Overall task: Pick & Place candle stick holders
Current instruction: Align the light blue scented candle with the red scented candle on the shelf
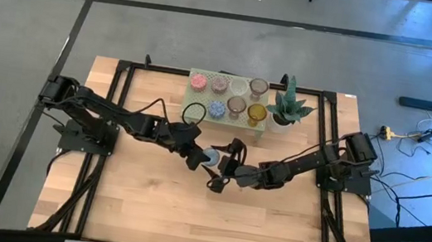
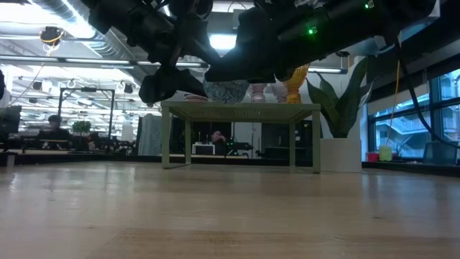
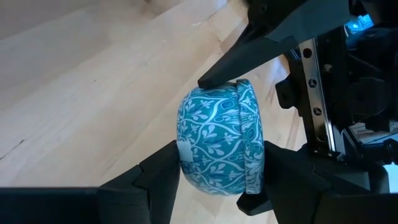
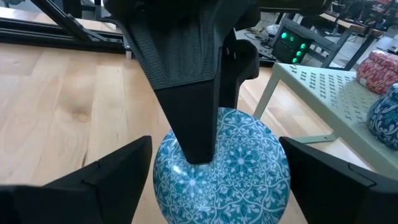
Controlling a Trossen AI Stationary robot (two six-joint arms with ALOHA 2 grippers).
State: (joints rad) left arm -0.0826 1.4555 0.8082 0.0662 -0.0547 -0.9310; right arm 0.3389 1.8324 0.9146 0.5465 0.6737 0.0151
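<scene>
The stand (image 1: 227, 99) sits at the bench's (image 1: 145, 212) far edge, seven holders (image 1: 236, 105) on it; the potted plant (image 1: 288, 107) stands just right of it; before the stand, an eighth holder (image 1: 210, 156) hangs above the bench between the left claw (image 1: 199, 157) and right claw (image 1: 223, 170).

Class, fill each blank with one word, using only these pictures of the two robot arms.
1. The left gripper and right gripper meet at a patterned candle holder coloured ___.
2. The pale green stand carries ___ other holders.
3. In the low view, the patterned candle holder hangs ___ the tabletop, not touching it.

Missing words: blue; seven; above
</scene>
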